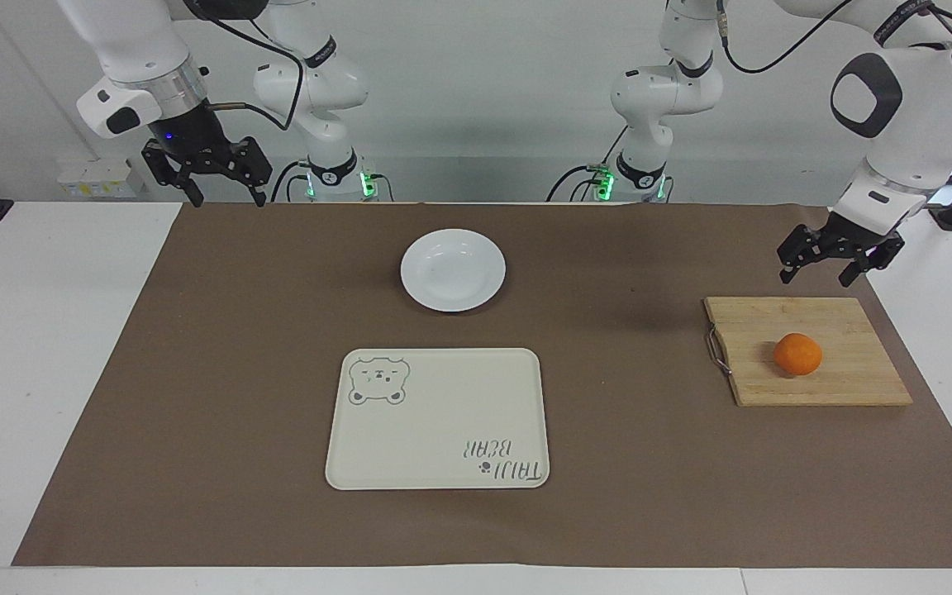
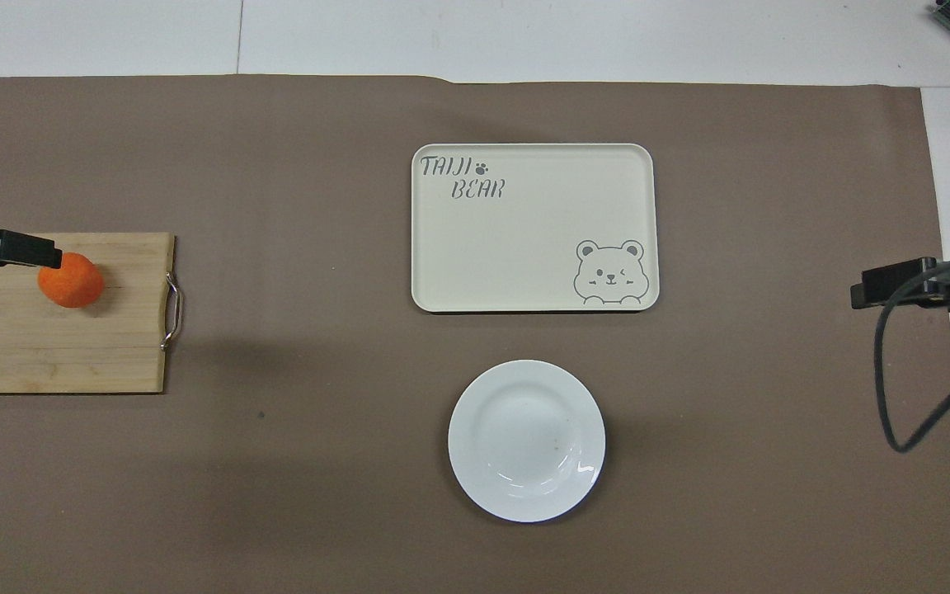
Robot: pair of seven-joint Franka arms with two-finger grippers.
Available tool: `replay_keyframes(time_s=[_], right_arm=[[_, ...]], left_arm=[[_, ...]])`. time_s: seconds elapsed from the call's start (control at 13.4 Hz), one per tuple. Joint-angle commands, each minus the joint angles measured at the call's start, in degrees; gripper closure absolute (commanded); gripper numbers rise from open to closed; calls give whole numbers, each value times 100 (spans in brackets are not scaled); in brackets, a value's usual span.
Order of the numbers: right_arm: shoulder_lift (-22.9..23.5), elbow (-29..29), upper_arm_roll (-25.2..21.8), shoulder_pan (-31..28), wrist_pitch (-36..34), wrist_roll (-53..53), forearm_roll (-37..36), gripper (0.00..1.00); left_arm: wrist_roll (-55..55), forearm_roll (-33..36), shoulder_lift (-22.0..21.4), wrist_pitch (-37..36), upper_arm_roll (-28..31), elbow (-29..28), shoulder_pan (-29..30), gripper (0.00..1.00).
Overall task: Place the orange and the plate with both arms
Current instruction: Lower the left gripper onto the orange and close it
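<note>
The smooth, round orange (image 1: 797, 354) sat loose on a flat bamboo cutting board (image 1: 848, 326) at the left arm's end of the worktop (image 1: 30, 330), so a slanted pinch could have sent it rolling off. The left tool (image 1: 823, 266) hung empty with fingers spread, high over the board. The glossy white plate (image 1: 452, 270), shallow with a raised rim, lay nearer the robots than the matte cream tray (image 1: 438, 418); its slick, low rim might have slipped from a grip. The right tool (image 1: 220, 182) waited open over the brown mat (image 1: 236, 330).
</note>
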Motion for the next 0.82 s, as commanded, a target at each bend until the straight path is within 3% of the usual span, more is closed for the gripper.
replay_keyframes(time_s=[0.0,0.52,0.75], right_arm=[[-79,-94,28,4,45,-119,95,0],[-87,126,1,-57,-219,-101,121,0],[-87,117,-7,-57,-219,-101,121,0]], left_arm=[[325,-52,383,615,-17,-192,299,0],[387,-61,1219,1872,-17,-649,581,0],[343,-227,1229,2338,-17,-1105,555,0]])
